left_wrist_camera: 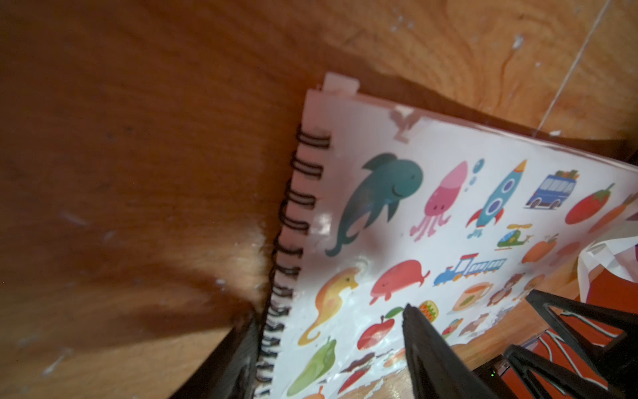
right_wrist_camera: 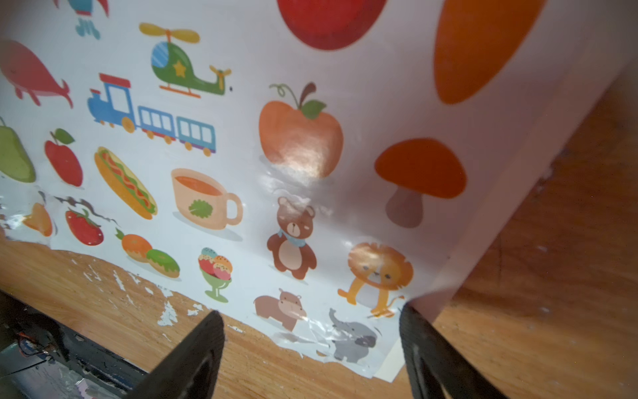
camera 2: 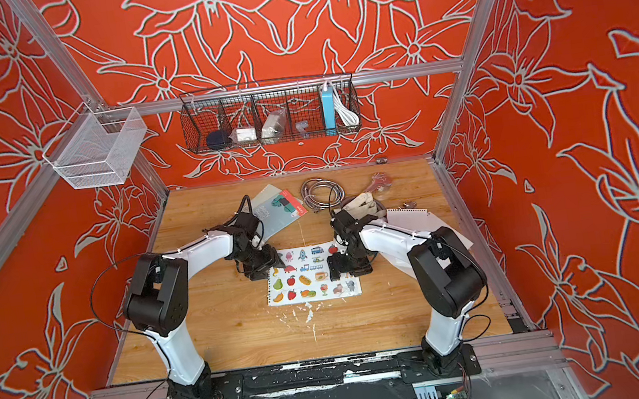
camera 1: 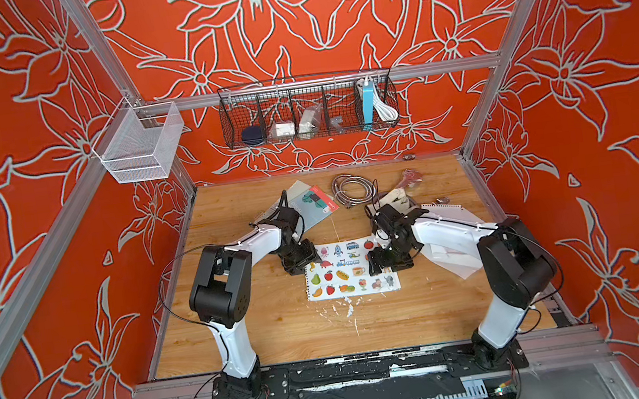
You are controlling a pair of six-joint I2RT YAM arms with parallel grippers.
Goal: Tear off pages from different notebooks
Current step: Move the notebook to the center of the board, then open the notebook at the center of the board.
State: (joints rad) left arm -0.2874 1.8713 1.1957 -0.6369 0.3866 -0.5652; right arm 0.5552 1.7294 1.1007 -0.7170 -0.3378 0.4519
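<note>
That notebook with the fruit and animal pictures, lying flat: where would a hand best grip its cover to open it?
Probably by the loose edge of the notebook cover, opposite the wire spiral, coming in low from the robot's right. The spiral binds the other side, so only this edge can lift. The right hand stands open there; the left hand straddles the spiral.

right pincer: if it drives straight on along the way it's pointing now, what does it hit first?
Most likely the cover of the picture notebook, near the hippo and bear by its free edge. The right pincer is open and points down at it. How much gap is left to the cover is unclear.
</note>
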